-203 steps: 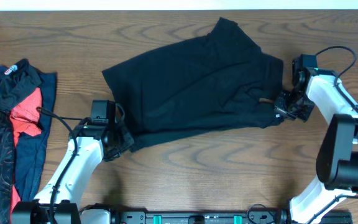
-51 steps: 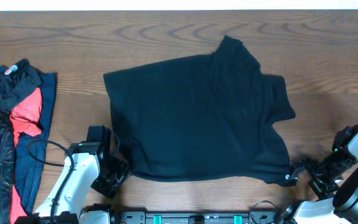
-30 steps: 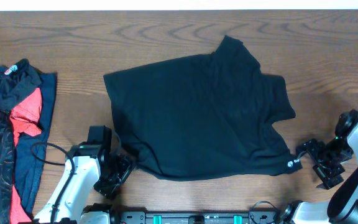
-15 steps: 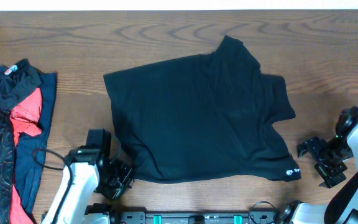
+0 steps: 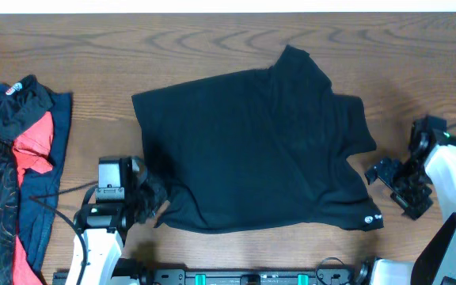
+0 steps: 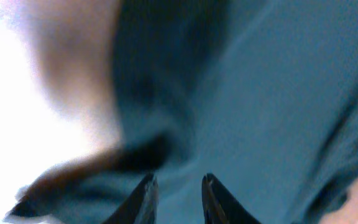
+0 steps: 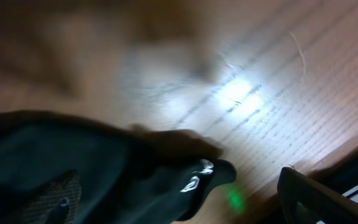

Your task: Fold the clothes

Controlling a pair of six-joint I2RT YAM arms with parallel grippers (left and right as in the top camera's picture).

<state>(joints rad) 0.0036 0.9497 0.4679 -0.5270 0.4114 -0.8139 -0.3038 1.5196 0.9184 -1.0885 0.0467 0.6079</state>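
A plain black shirt [image 5: 252, 146] lies spread across the middle of the table, a small white logo [image 5: 368, 221] on its near right corner. My left gripper [image 5: 153, 204] sits at the shirt's near left corner. In the left wrist view its fingertips [image 6: 146, 188] stand a narrow gap apart over blurred dark fabric [image 6: 260, 106], gripping nothing that I can see. My right gripper [image 5: 390, 188] hangs open just right of the shirt, apart from it. In the right wrist view the logo corner [image 7: 197, 177] lies on the wood ahead of its wide-spread jaws.
A heap of other clothes [image 5: 14, 158], black-patterned, red and navy, lies at the table's left edge. Bare wood [image 5: 418, 87] runs around the shirt. Cables trail by the left arm's base near the front edge.
My left gripper has risen a little at the shirt's near left corner. My right gripper has moved toward the front edge. The shirt has stayed put.
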